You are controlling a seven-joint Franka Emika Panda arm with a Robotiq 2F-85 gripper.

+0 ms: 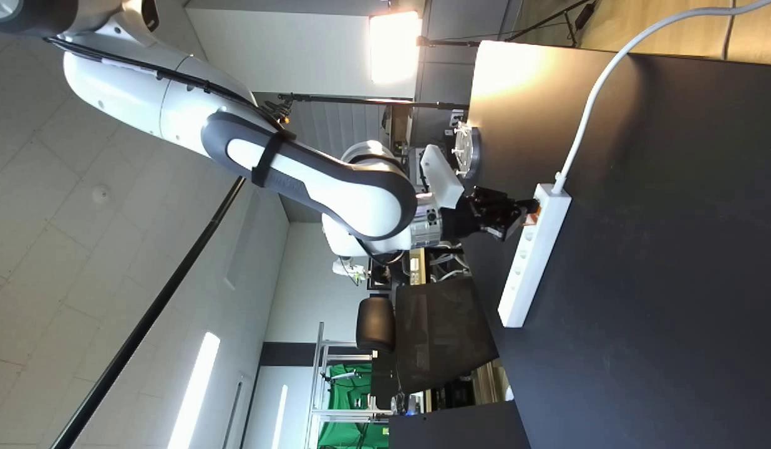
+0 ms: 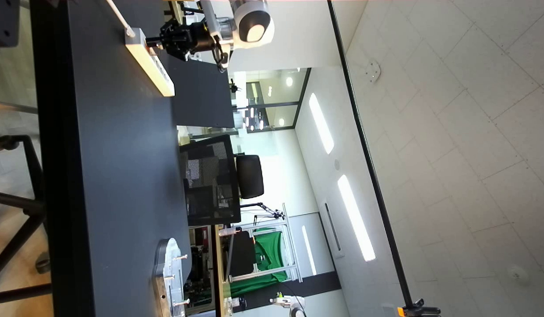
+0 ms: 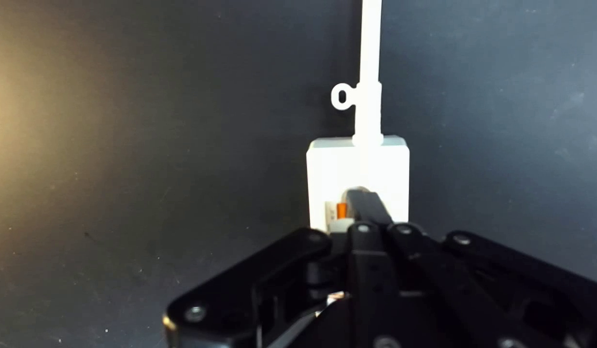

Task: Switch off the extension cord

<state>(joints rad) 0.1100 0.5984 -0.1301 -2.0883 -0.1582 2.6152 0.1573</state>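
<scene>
Gripper (image 3: 368,205): fingers (image 3: 375,210) drawn in narrow, tips together and reading as one dark bar, right of centre in the lower half of the wrist view. Tips stand over the cable end of the extension cord (image 3: 359,169), just right of the visible orange switch (image 3: 341,210) in that frame and partly covering that spot. In both exterior views the tips appear to touch the socket face beside the switch; whether they press, cannot tell.

Extension cord lies on the dark table (image 1: 660,280), slanting, right of centre in an exterior view (image 1: 536,259). Cable (image 1: 589,106) curves off to the upper right there. Arm (image 1: 326,187) enters from upper left.
</scene>
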